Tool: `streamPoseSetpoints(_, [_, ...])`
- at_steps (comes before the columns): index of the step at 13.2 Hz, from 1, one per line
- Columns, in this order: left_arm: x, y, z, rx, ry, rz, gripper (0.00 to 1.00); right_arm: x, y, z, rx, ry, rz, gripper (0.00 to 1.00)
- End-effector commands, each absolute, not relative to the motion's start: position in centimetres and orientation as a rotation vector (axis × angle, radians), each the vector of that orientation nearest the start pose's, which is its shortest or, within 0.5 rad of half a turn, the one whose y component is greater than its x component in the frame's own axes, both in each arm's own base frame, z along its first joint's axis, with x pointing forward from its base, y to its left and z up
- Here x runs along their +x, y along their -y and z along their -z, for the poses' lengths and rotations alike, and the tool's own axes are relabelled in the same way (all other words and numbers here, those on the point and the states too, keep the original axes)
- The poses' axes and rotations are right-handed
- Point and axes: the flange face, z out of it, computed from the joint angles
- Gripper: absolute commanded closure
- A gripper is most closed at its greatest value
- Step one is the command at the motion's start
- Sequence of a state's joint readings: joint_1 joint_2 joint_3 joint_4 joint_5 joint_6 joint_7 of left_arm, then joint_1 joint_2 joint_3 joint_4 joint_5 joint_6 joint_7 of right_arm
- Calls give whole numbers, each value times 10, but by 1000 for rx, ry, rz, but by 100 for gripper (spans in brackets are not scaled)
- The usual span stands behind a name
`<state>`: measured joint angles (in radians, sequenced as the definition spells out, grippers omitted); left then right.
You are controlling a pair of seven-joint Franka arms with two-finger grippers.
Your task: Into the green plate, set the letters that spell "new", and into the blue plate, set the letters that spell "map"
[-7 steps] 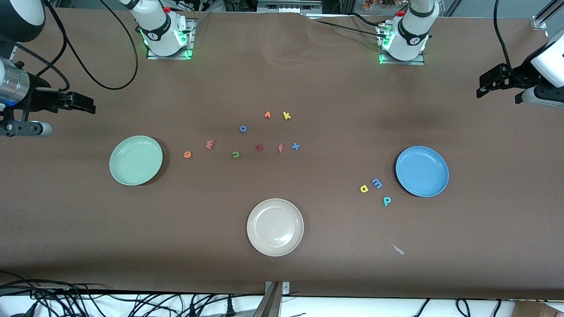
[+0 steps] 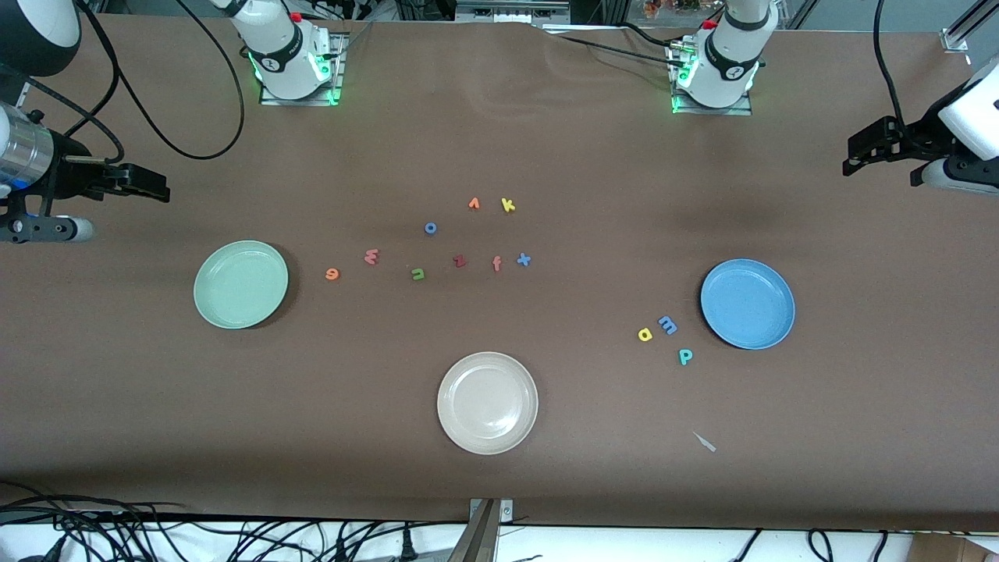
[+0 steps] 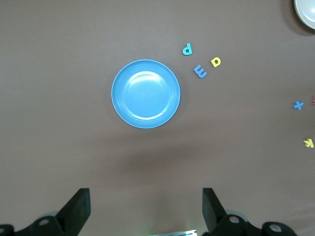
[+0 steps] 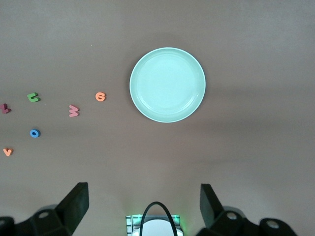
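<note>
On brown table (image 2: 546, 140): mint-green plate (image 2: 240, 283) toward right arm's end, blue plate (image 2: 748, 304) toward left arm's end, beige-white plate (image 2: 488, 402) between them and nearest the front camera, all empty. High over each end, both waiting with fingers spread wide and nothing held: right gripper (image 2: 144, 183), left gripper (image 2: 868, 148). Near green plate, orange e (image 2: 332, 273), pinkish-red w (image 2: 371, 256), green n (image 2: 418, 273); just beside blue plate, blue m (image 2: 668, 324), yellow a (image 2: 645, 335), teal p (image 2: 685, 357).

Glossy blue plate (image 3: 145, 93) on matt brown table cloth (image 3: 59, 147).
</note>
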<state>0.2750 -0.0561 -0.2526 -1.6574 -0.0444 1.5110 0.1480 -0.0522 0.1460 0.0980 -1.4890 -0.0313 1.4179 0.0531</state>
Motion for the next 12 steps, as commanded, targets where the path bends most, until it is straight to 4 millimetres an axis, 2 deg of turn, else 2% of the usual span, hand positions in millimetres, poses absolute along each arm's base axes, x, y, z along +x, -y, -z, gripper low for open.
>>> streamPoseSetpoints(1, [532, 1, -614, -3175, -206, -154, 0, 579, -19, -572, -3132, -5, -341, 0])
streamPoseSetpoints(4, [533, 10, -617, -3172, -228, -137, 0, 579, -19, -572, -3133, -10, -344, 0])
streamPoseSetpoints(6, [532, 26, -618, -3159, -276, -137, 0, 579, -19, -572, -3133, -10, -341, 0])
streamPoseSetpoints(12, [532, 26, -621, -3143, -281, -135, 0, 579, -19, -572, -3133, -15, -344, 0])
